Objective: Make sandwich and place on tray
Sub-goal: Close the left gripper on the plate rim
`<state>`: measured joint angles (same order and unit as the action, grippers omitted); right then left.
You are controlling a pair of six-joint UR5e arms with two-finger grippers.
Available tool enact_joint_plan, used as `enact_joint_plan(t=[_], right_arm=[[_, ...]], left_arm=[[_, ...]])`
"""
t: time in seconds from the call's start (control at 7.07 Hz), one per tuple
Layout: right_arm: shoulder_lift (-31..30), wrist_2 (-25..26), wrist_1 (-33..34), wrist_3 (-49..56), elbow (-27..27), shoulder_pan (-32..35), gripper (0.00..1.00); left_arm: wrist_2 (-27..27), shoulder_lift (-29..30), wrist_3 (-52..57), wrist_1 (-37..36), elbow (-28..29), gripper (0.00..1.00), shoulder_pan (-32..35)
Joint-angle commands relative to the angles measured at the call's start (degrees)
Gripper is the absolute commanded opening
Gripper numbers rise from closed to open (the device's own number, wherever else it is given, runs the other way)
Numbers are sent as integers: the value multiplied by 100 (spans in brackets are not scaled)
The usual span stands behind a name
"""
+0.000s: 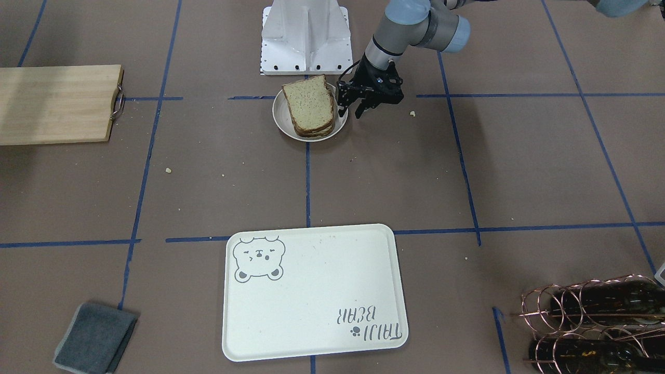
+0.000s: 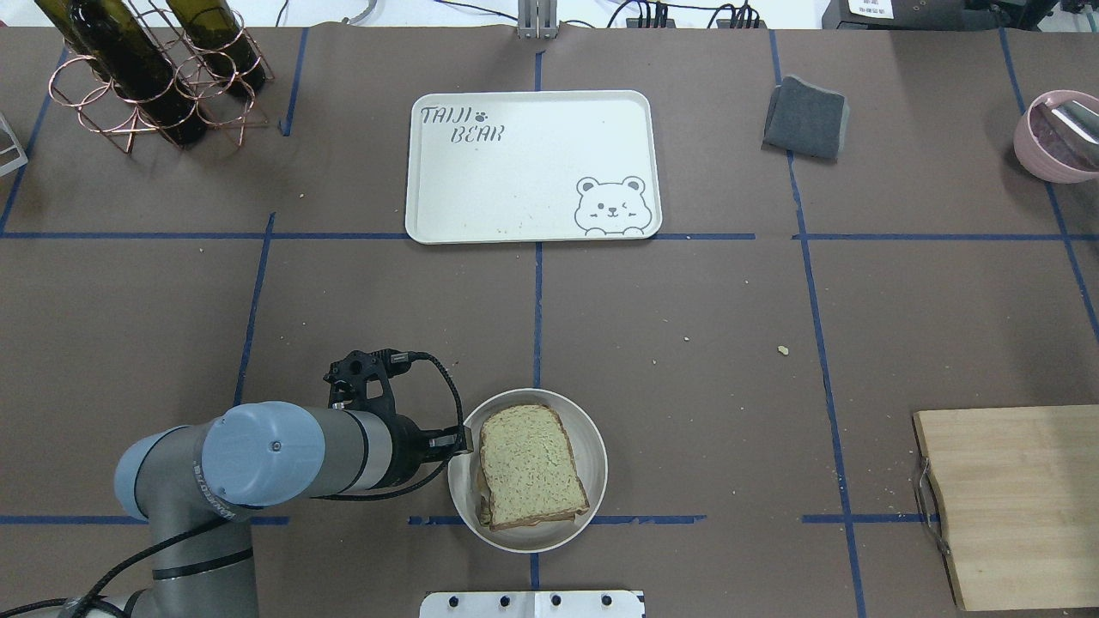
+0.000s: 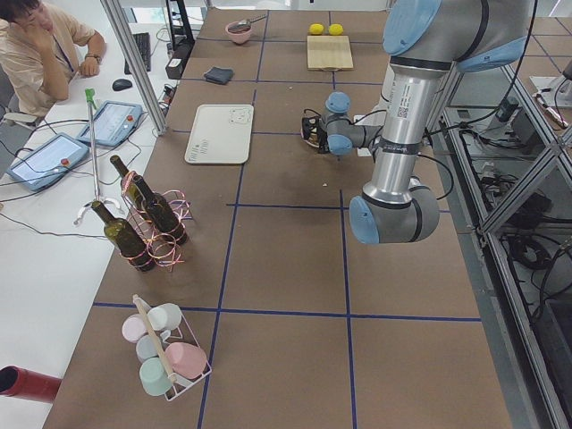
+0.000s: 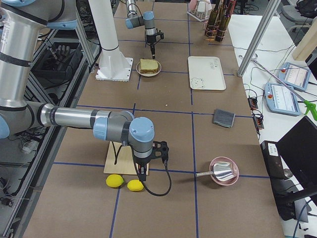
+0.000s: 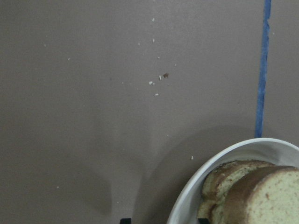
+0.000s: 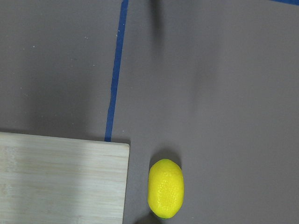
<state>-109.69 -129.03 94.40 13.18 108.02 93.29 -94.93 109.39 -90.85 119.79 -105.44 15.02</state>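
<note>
In the front-facing view the left end effector (image 1: 351,110) hangs low at the edge of the round plate (image 1: 280,122), its fingers moderately spread, one over the rim and the other outside above the table (image 1: 415,171). The sandwich (image 1: 310,106) lies on the plate just beside the inner finger. The tray (image 1: 311,311) lies well apart from it, toward the camera. From overhead the left end effector shows beside its own wrist, reaching to the plate's rim, the sandwich is close beside it and the tray is far out ahead. The left side view shows it too small to add anything. In the right side view the right end effector (image 4: 142,174) points down at the edge of the wooden cutting board (image 4: 119,159), with a lemon (image 4: 134,186) just beside its tip and a second lemon (image 4: 115,181) next to that; its finger gap cannot be told. The left wrist view shows two dark fingertips at the bottom edge, the plate rim running between them and the bread inside. The right wrist view shows the lemon and the board corner, but no fingers.
</note>
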Motion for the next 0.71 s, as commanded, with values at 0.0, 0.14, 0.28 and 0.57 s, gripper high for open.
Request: enact_joint_plan(t=[0.0, 0.14, 0.28, 0.57], right_arm=[[0, 18, 0, 0, 0, 5, 100], [0, 27, 0, 0, -9, 5, 100], [0, 27, 0, 0, -26, 5, 100], [0, 27, -9, 0, -26, 13, 100]], left_arm=[[27, 3, -3, 1, 49, 39, -95], [27, 3, -3, 1, 58, 22, -157], [27, 12, -3, 1, 58, 9, -201], [10, 21, 41, 1, -46, 0, -192]])
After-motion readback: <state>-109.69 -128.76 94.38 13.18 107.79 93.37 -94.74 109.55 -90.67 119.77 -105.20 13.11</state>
